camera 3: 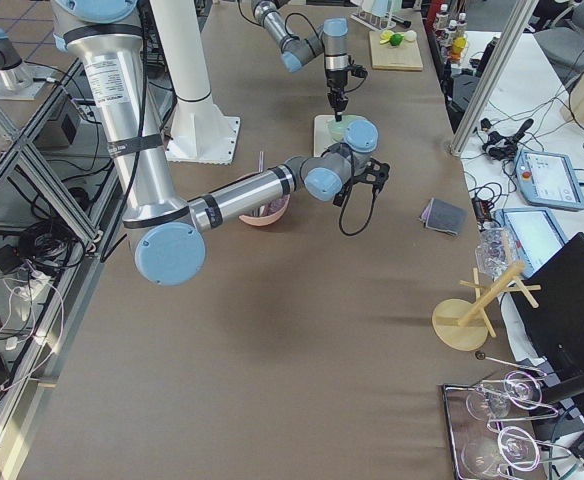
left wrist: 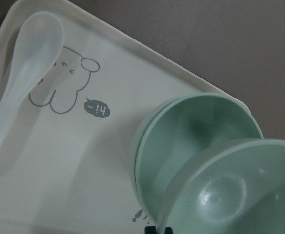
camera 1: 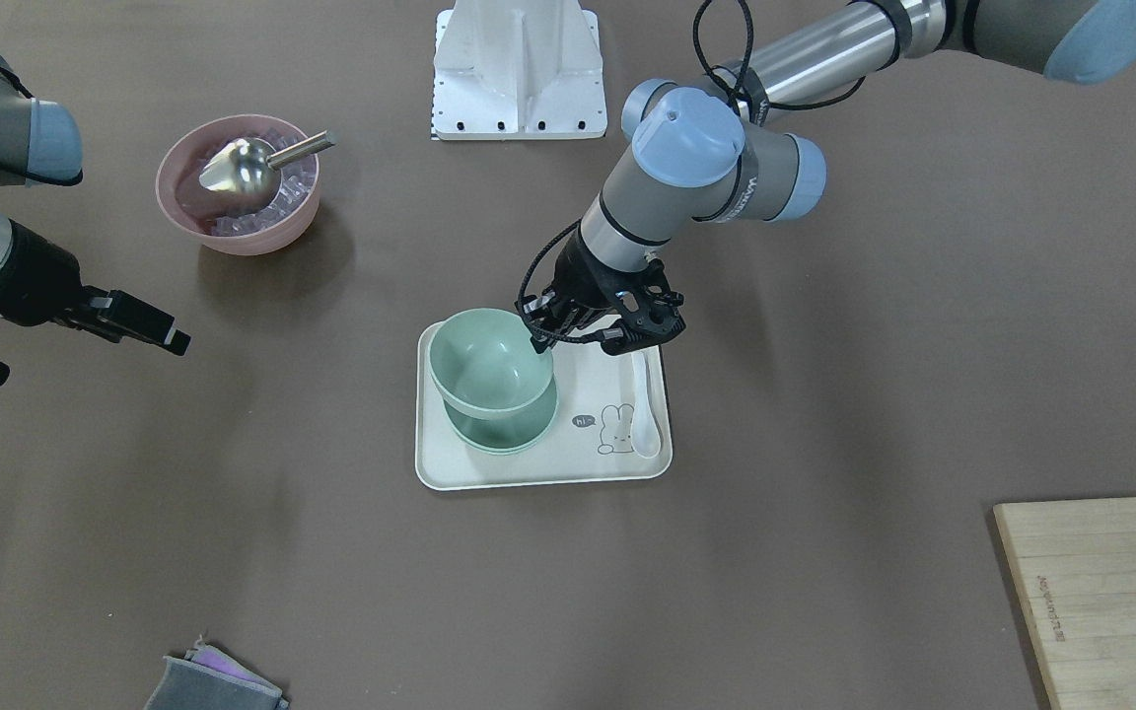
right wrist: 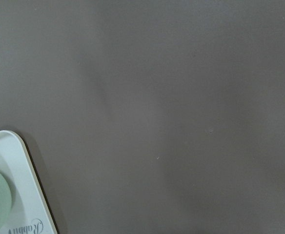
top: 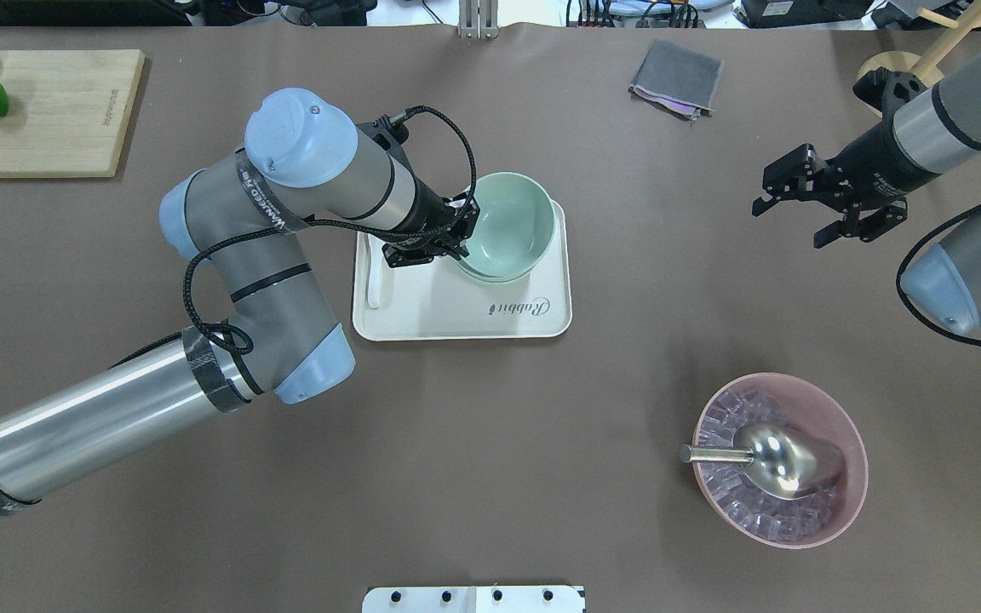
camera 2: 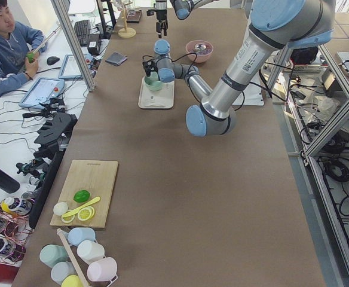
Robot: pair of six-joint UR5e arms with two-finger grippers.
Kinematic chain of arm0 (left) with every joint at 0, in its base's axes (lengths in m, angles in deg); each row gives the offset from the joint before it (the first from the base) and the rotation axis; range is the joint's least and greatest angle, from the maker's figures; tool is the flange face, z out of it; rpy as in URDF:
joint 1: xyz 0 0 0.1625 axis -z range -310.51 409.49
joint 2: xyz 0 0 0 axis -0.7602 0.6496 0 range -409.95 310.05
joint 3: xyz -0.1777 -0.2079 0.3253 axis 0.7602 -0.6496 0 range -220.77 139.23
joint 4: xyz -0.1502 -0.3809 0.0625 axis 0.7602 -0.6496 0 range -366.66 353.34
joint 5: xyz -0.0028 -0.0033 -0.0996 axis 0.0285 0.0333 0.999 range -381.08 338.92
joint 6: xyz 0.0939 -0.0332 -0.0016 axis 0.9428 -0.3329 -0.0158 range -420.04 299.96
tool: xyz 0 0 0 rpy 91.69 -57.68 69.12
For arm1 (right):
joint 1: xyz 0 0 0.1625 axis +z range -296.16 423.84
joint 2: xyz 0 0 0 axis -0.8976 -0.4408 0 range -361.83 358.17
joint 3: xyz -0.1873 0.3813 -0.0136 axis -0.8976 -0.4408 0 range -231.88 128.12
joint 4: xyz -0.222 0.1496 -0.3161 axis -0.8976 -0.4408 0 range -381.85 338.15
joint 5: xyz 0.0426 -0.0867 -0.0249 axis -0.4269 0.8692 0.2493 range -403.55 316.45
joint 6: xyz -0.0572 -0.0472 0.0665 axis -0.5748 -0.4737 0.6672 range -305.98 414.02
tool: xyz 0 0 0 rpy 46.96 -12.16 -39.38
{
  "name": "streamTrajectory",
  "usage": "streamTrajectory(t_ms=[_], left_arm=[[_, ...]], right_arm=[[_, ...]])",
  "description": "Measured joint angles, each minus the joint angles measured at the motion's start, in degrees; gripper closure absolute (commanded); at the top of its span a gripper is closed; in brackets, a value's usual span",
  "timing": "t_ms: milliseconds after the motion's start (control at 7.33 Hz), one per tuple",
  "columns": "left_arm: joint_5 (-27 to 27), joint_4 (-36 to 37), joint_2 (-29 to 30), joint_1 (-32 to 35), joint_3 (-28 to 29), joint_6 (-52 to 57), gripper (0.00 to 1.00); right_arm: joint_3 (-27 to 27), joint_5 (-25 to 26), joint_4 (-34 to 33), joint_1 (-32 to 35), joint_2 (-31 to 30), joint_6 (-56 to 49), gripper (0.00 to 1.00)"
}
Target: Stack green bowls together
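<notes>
My left gripper (top: pixel 465 230) is shut on the left rim of a pale green bowl (top: pixel 509 217). It holds the bowl tilted, right over the other green bowls (camera 1: pixel 504 432), which sit nested on the cream tray (top: pixel 456 311). The left wrist view shows the held bowl (left wrist: pixel 240 190) overlapping the nested bowls (left wrist: pixel 191 126); I cannot tell if they touch. In the front view the held bowl (camera 1: pixel 487 357) sits higher than the stack. My right gripper (top: pixel 797 217) is open and empty, well to the right of the tray over bare table.
A white spoon (camera 1: pixel 645 404) lies on the tray beside the bowls. A pink bowl (top: pixel 784 460) with ice and a metal scoop stands at the near right. A cutting board (top: pixel 39 111) with lime is far left. A grey cloth (top: pixel 676 78) lies at the far edge.
</notes>
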Motion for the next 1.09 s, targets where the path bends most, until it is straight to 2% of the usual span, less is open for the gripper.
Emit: streamTrajectory(t_ms=[545,818,955,1091], left_arm=[[-1.0,-0.3,-0.5,1.6,-0.3,0.0,0.01],[1.3,0.8,-7.8,5.2,-4.1,1.9,0.01],[2.1,3.7,-13.2,7.1,-7.3,8.2,0.01],[3.8,9.7,-18.9,9.0,-13.1,19.2,0.01]], right_arm=[[0.3,0.0,0.0,0.3,-0.6,-0.1,0.0],[1.1,0.0,0.0,1.4,-2.9,-3.1,0.0],[1.6,0.1,0.0,2.6,-5.7,-8.3,0.0],[1.8,0.2,0.0,4.3,-8.6,-14.9,0.0]])
